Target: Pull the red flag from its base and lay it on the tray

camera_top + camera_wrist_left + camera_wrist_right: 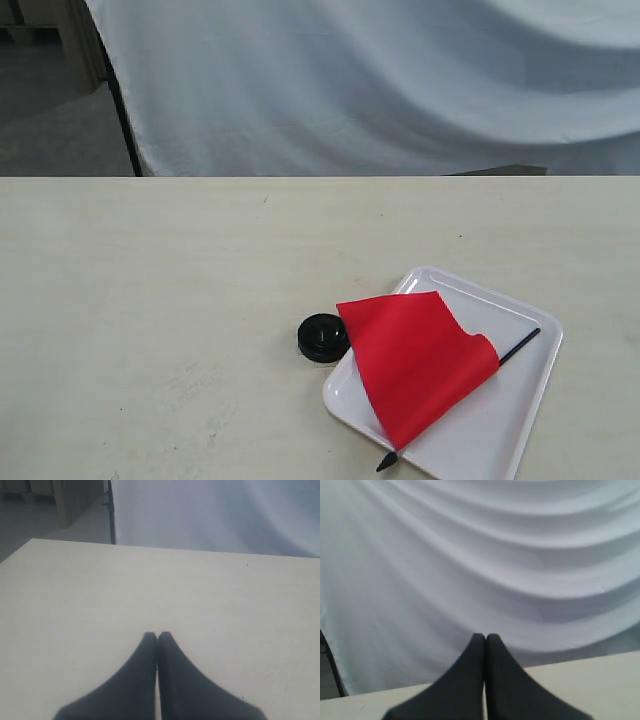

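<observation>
The red flag lies flat across the white tray at the front right of the table, its thin dark pole running from the far right down to a pointed black tip at the tray's near rim. The round black base stands on the table, touching the tray's left edge. Neither arm shows in the exterior view. In the left wrist view my left gripper is shut with nothing in it, over bare tabletop. In the right wrist view my right gripper is shut and empty, facing the white cloth backdrop.
A pale wooden table spreads wide to the left and behind the tray. A draped white cloth hangs along the table's far edge, with a dark post and floor beyond at the back left.
</observation>
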You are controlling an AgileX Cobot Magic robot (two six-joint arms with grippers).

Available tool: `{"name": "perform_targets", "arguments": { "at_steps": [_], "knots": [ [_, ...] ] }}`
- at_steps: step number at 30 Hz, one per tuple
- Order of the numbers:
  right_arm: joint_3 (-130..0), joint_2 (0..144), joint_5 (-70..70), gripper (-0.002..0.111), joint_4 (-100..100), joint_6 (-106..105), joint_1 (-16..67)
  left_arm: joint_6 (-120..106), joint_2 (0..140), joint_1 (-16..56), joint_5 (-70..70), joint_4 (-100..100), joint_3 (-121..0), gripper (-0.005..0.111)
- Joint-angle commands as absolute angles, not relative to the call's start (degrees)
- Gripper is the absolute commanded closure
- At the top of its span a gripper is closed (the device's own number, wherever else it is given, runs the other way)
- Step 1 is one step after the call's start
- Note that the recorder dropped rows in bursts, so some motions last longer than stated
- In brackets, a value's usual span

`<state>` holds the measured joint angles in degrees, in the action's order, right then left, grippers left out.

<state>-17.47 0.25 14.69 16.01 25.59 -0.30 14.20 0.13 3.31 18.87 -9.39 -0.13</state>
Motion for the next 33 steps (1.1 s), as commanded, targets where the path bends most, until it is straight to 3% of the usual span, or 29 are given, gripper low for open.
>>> {"name": "perform_targets", "arguments": {
  "at_steps": [1, 10, 18, 26, 33],
  "knots": [
    [-12.73, 0.00, 11.97, 0.109, 12.94, 25.82, -0.19, 13.91, 0.00, 3.66, 18.59, -9.13, 0.00, 0.107],
    [0.00, 0.00, 10.00, 0.109, 12.02, 25.56, -0.19, 13.91, 0.00, 3.66, 18.59, -9.13, 0.00, 0.107],
    [0.00, 0.00, 11.69, 0.109, 9.81, 26.65, -0.19, 13.91, 0.00, 3.66, 18.59, -9.13, 0.00, 0.107],
    [0.00, 0.00, 12.47, 0.109, -1.07, 7.70, -0.19, 13.91, 0.00, 3.66, 18.59, -9.13, 0.00, 0.107],
    [0.00, 0.00, 16.92, 0.109, -5.40, 5.48, -0.19, 13.91, 0.00, 3.66, 18.59, -9.13, 0.00, 0.107]
  ]
}}
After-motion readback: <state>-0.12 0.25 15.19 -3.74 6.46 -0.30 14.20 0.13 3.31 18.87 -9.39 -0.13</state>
